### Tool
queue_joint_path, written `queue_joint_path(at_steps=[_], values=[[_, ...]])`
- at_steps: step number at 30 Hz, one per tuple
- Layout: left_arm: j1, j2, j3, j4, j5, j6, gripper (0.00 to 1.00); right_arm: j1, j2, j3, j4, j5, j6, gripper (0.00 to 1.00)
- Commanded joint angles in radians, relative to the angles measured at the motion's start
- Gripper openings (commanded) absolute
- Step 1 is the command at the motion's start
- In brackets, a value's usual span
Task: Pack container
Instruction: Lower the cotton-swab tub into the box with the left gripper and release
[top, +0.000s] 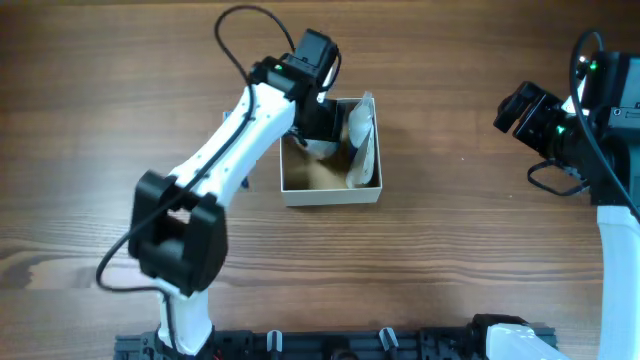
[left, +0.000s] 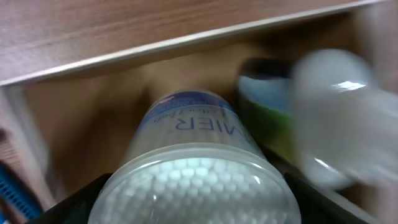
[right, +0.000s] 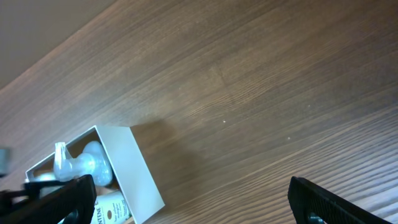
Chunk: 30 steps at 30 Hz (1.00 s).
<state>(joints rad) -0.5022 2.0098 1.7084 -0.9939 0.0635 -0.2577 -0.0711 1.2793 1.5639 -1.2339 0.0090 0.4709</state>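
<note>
Partly packed: the container (top: 330, 197) mid-frame holds a pump bottle (right: 81, 165); left tool (top: 318, 135) clamps the swab jar (left: 193, 180) inside it, unreleased; right tool (right: 196, 202) gapes empty

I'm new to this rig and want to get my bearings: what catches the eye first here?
The left gripper reaches into the square white-walled box with a tan cardboard inside, mid-table, with a clear round tub of cotton swabs between its fingers. A clear pump bottle is already inside the box. The right gripper hangs open at the far right, over the wooden table.
</note>
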Motion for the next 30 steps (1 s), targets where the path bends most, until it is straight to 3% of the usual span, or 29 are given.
queue_joint_path(at_steps=[1,4,8,13,19,24,30], values=[[0.001,0.042,0.003,0.026,-0.027,-0.038,0.72,-0.003,0.006,0.005,0.002,0.023,0.003,1.0],[0.007,0.017,0.014,0.03,-0.01,-0.038,0.84,-0.003,0.006,0.005,0.002,0.023,0.003,1.0],[0.037,-0.083,0.016,0.017,0.08,-0.038,0.91,-0.003,0.006,0.005,0.002,0.023,0.003,1.0],[0.096,-0.235,0.016,-0.021,0.085,-0.035,1.0,-0.003,0.006,0.005,0.002,0.024,0.003,1.0],[0.238,-0.326,0.014,-0.193,-0.111,-0.011,1.0,-0.003,0.006,0.005,0.002,0.023,0.003,1.0],[0.396,-0.252,-0.1,-0.192,-0.059,-0.019,0.99,-0.003,0.006,0.005,0.002,0.024,0.003,1.0],[0.455,-0.074,-0.198,-0.169,-0.002,0.049,0.72,-0.003,0.006,0.005,0.002,0.024,0.003,1.0]])
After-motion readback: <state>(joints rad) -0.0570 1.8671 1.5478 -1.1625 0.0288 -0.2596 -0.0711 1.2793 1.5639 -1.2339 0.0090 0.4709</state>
